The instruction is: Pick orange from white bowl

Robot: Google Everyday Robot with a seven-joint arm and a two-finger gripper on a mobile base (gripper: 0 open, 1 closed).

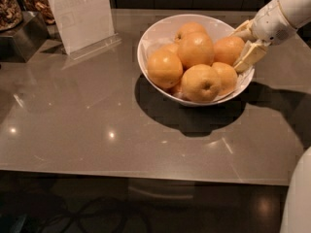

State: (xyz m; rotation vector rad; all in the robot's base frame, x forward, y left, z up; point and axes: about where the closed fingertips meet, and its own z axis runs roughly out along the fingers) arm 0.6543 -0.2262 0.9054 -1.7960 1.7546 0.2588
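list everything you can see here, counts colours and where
white bowl: one, glossy white, centre-right of table
oranges: at least five, deep orange, piled in the bowl
paler fruit: one, yellow-orange with a dark dimple, front of the pile
sign holder: one, clear with a white sheet, back left
jars: two, brown contents, far left corner
table: one, glossy grey
arm: one, white, entering from upper right
gripper: one, cream, at the bowl's right rim, fingers apart

The claw (245, 43) at the white bowl (145, 45) rim seems crowded by packed oranges (195, 49); bare tabletop (97, 130) around.
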